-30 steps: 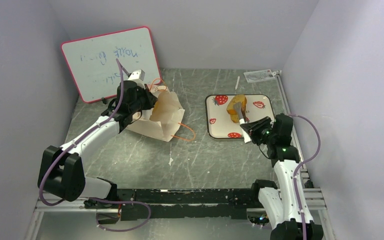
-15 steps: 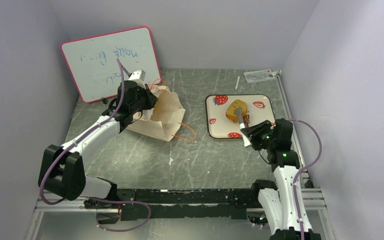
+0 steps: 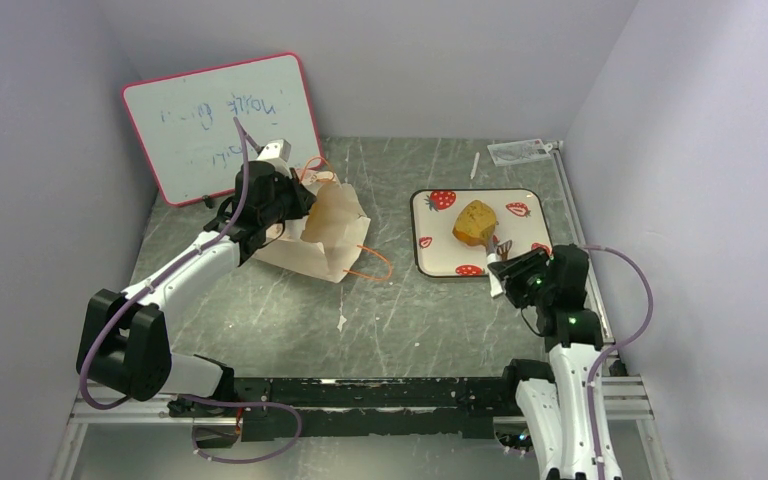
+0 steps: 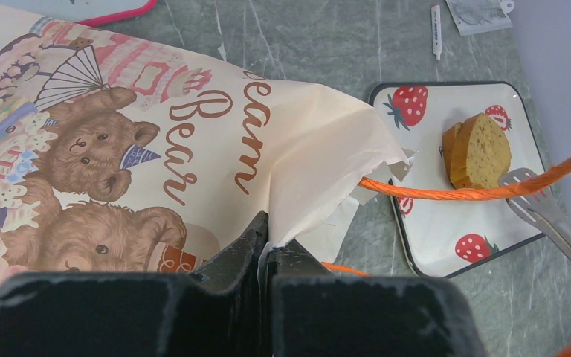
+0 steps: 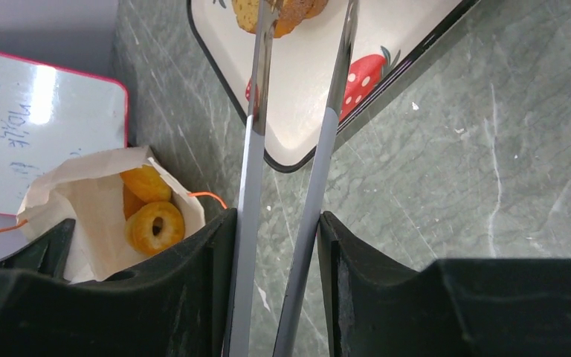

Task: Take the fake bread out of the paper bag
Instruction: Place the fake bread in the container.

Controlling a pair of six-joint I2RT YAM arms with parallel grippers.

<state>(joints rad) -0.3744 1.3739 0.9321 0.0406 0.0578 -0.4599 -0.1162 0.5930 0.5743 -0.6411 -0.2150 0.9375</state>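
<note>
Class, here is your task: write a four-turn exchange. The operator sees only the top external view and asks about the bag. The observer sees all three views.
Operator: Is there bread inside the paper bag? I can't see into it from above.
Observer: Yes. The right wrist view looks into its mouth and shows a ring bagel, with another orange piece behind it.
Operator: Is the left gripper actually gripping the bag?
Observer: Yes. The left wrist view shows its jaws shut on the bag's paper edge.

Loaf chunk [image 3: 473,221] outside, bagels [image 5: 154,225] inside bag [image 3: 325,235]
</note>
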